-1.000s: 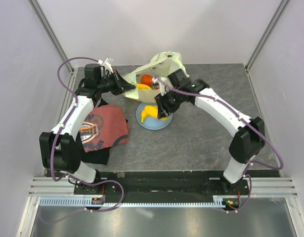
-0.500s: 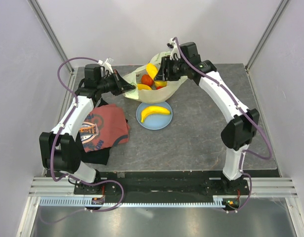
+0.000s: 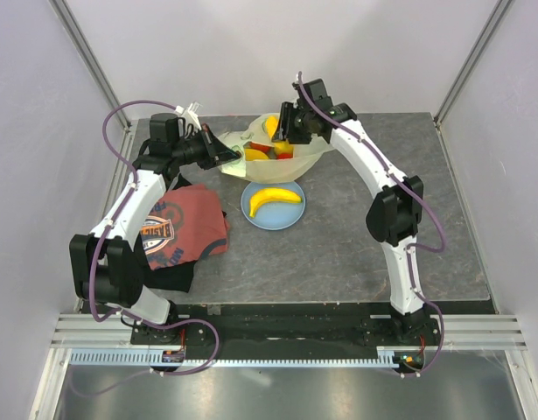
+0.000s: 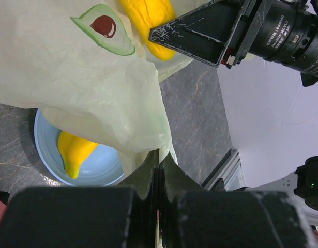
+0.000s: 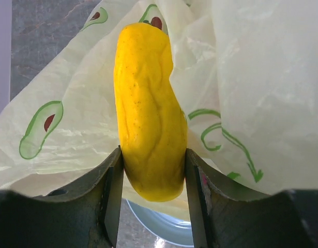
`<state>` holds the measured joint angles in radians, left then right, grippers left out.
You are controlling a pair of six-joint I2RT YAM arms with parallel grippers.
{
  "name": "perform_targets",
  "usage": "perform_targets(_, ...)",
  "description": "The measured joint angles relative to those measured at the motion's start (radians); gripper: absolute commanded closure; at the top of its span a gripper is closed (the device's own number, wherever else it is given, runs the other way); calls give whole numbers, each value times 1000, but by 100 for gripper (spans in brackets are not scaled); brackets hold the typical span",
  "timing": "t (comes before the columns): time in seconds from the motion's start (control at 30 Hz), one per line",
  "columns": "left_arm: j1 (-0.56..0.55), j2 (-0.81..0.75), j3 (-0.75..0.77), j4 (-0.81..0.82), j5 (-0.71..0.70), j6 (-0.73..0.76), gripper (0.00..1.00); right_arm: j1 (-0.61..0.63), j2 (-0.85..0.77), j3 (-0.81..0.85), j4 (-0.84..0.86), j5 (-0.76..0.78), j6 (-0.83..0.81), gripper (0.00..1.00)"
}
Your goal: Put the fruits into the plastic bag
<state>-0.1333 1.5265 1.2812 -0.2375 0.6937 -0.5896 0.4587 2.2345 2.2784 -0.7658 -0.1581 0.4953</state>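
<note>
The pale yellow-green plastic bag (image 3: pixel 305 157) with avocado prints lies at the back of the table, its mouth held open. My left gripper (image 3: pixel 236 156) is shut on the bag's edge (image 4: pixel 148 139). My right gripper (image 3: pixel 277 129) is shut on a lumpy yellow fruit (image 5: pixel 148 111) and holds it over the bag's mouth; the fruit also shows in the top view (image 3: pixel 270 127). Inside the bag lie red, orange and yellow fruits (image 3: pixel 262 152). A banana (image 3: pixel 274 198) rests on the blue plate (image 3: pixel 290 216) in front of the bag.
A red printed T-shirt (image 3: pixel 183 227) lies on the left of the table beside my left arm. White walls and metal posts close in the back and sides.
My right gripper lifted a lumpy yellow fruit off the plate and carried it back and up to the bag's mouth. One banana stays on the plate. My left arm has not moved.
</note>
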Motion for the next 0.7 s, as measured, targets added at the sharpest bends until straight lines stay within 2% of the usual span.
perform_targets(0.1, 0, 0, 0, 0, -2, 0, 98, 19, -35, -66, 42, 11, -30, 100)
perform_targets(0.3, 0, 1, 0, 0, -3, -2, 99, 54, -195, -301, 145, -24, -66, 100)
perform_targets(0.57, 0, 8, 0, 0, -4, -3, 98, 120, -435, -478, 212, -60, -167, 100)
perform_targets(0.7, 0, 22, 0, -1, -4, -3, 98, 161, -451, -511, 197, -77, -180, 100)
